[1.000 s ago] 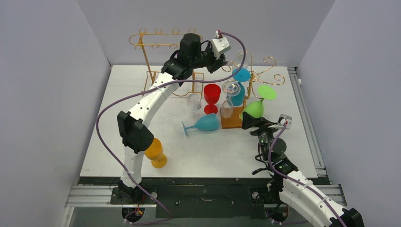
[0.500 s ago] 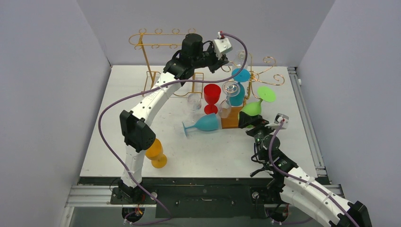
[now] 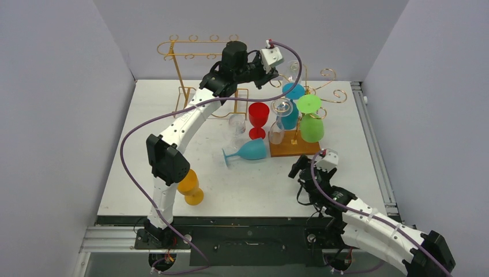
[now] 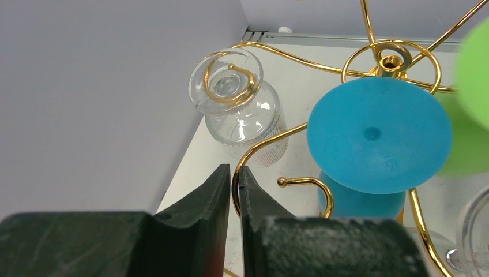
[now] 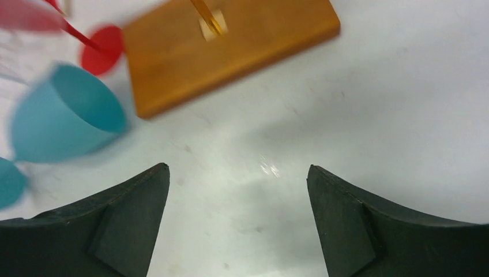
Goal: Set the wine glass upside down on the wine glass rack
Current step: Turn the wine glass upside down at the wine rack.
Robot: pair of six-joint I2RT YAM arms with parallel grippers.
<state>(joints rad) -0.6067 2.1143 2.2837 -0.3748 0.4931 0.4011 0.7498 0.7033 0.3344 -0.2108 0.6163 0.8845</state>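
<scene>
**Green glass hangs on the spiral rack; right claw open in front of it**

The right claw [image 5: 237,168] gapes wide with nothing between its fingers. It sits low over the white table [image 3: 254,190], just in front of the rack's flat wooden base [image 5: 230,52]. The left claw [image 4: 235,168] is high at the back, its jaws almost together with only a slit between them. A gold wire arm shows in that slit, and I cannot tell whether it is pinched.

The green plastic wine glass [image 3: 312,128] hangs bowl-down from an arm of the gold spiral-armed wire rack [image 4: 391,60], apart from both claws.

There are eight glasses: three clear, two teal, one green, one red, one orange. Four hang on the spiral rack:
- the green one
- a teal hanging glass [image 3: 291,118]
- a clear front glass [image 3: 276,134]
- a clear rear glass [image 4: 239,112], just beyond the left claw

Four are on the table:
- a red upright glass [image 3: 259,118]
- a clear standing glass [image 3: 236,124]
- a teal glass on its side [image 3: 249,151], just left of the base
- an orange glass [image 3: 190,187], partly hidden by the left arm

There are two racks. The left arm crosses in front of the second, a tall gold bar rack [image 3: 193,56].
</scene>
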